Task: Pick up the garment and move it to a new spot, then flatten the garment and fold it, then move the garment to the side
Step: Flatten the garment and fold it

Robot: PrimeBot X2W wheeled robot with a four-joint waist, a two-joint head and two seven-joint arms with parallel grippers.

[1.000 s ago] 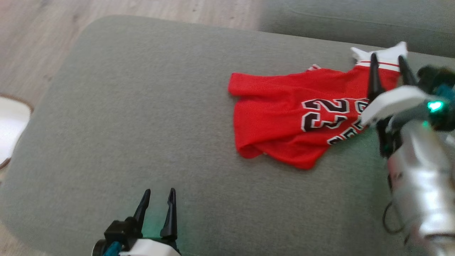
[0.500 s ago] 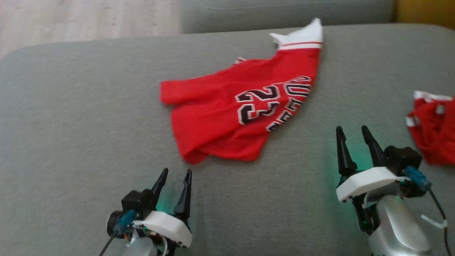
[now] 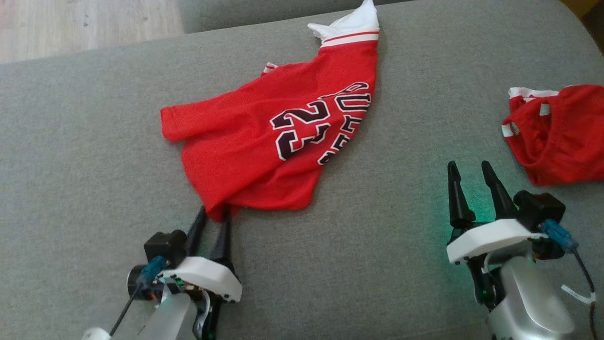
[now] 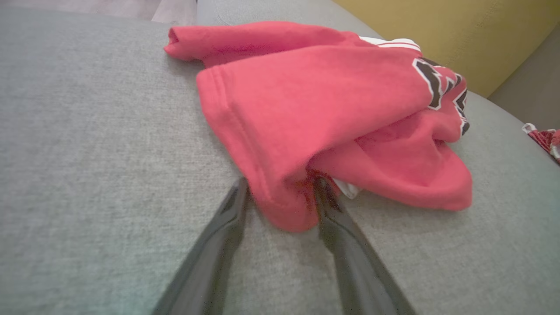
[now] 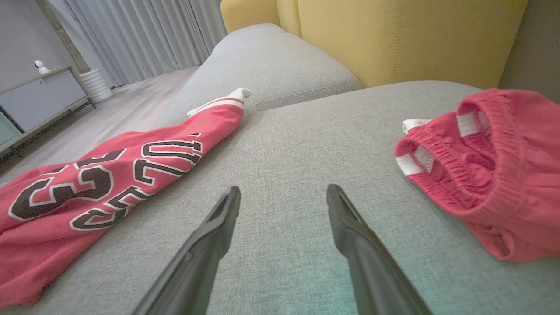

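A red jersey (image 3: 264,141) with a black "23" and a white collar lies crumpled on the grey sofa cushion (image 3: 94,141). My left gripper (image 3: 214,215) is open, its two fingers straddling the jersey's near corner. In the left wrist view the left gripper (image 4: 282,186) has that corner of the jersey (image 4: 315,109) between its fingers, and the right fingertip is tucked under the cloth. My right gripper (image 3: 469,166) stands open over bare cushion, to the right of the jersey. In the right wrist view the right gripper (image 5: 283,190) holds nothing, with the jersey (image 5: 87,183) off to its left.
Red shorts (image 3: 557,137) with white trim lie bunched at the cushion's right, close to the right gripper; they appear as shorts (image 5: 490,175) in the right wrist view. A yellow backrest (image 5: 393,35) rises behind. Wooden floor (image 3: 71,23) lies beyond the far left edge.
The head camera has turned, shifting the whole picture. My right gripper has drawn back from the jersey's collar end to bare cushion. My left gripper has reached the jersey's near corner.
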